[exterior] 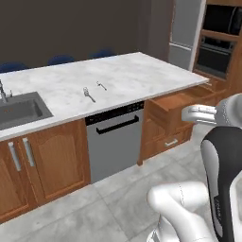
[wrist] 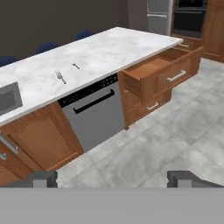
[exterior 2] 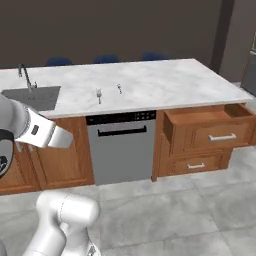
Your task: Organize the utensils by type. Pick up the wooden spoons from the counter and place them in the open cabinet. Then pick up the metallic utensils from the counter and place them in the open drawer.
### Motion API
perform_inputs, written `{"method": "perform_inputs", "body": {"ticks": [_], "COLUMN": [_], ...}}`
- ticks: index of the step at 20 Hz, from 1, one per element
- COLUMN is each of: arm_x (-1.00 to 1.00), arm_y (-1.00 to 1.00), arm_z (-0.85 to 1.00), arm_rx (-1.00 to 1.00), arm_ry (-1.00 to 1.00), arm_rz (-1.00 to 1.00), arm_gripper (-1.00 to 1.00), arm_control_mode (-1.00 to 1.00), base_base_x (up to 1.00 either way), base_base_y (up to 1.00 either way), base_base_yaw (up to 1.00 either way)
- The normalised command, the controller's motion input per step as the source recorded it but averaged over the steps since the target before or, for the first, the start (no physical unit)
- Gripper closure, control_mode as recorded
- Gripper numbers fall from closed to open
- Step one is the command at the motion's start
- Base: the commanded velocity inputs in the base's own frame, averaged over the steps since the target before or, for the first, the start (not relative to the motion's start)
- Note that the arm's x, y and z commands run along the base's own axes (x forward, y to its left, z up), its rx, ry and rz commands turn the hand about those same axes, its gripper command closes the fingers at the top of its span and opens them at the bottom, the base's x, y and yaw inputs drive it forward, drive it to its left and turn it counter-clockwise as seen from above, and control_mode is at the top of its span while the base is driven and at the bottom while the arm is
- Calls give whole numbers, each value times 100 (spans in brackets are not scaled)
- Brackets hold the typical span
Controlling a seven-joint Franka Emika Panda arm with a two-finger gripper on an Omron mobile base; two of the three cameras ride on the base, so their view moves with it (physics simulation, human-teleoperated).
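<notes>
White marble table [exterior: 127, 71] [exterior 2: 165, 75] [wrist: 105, 48] spans the scene over brown wooden cabinets. Sink [exterior: 19, 111] [exterior 2: 35, 96] set into its left end, faucet [exterior 2: 24, 75] behind it. Grey dishwasher [exterior: 116, 142] [exterior 2: 121, 147] [wrist: 92, 113] with black bar handle sits under the table's front edge, just right of the paneled cabinet doors [exterior: 42, 165].

Drawer [exterior: 182, 101] [exterior 2: 207, 120] [wrist: 162, 72] is pulled open, right of the dishwasher, top of its stack; inside looks bare wood. A closed drawer [exterior 2: 196, 164] sits below it.

Blue chair backs [exterior 2: 105, 59] peek over the table's far edge. Oven [exterior: 215, 47] and tall grey fridge [exterior: 182, 28] stand at far right in the left base view.

Robot arm [exterior: 222, 156] [exterior 2: 30, 130] is well back from the table, over grey tile floor [wrist: 166, 140].

Pincer [wrist: 112, 178]: fingertips [wrist: 41, 178] far apart at the hand view's bottom, wide, holding nothing, hanging above the floor.

Metal fork [exterior: 88, 94] [exterior 2: 99, 95] [wrist: 60, 77] lies flat mid-table, near the front edge, above the dishwasher. Smaller metal spoon [exterior: 101, 85] [exterior 2: 119, 88] [wrist: 76, 66] lies just right of it, slightly farther back, apart from the fork. Both well away from the drawer.
</notes>
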Motion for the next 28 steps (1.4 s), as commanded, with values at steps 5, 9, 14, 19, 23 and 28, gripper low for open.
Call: {"method": "perform_inputs", "body": {"ticks": [5,9,14,19,23,28], "arm_x": [0,0,0,0,0,0], "arm_y": [0,0,0,0,0,0], "arm_z": [0,0,0,0,0,0], "arm_rx": [0,0,0,0,0,0], "arm_ry": [0,0,0,0,0,0], "arm_rz": [0,0,0,0,0,0], "arm_gripper": [-100,-100,-100,-100,-100,-100], "arm_control_mode": [100,100,100,100,100,100], "base_base_x": [71,73,31,25,68,80], "base_base_y": [0,0,-47,-59,-18,0], "base_base_yaw": [51,48,24,5,7,13]}}
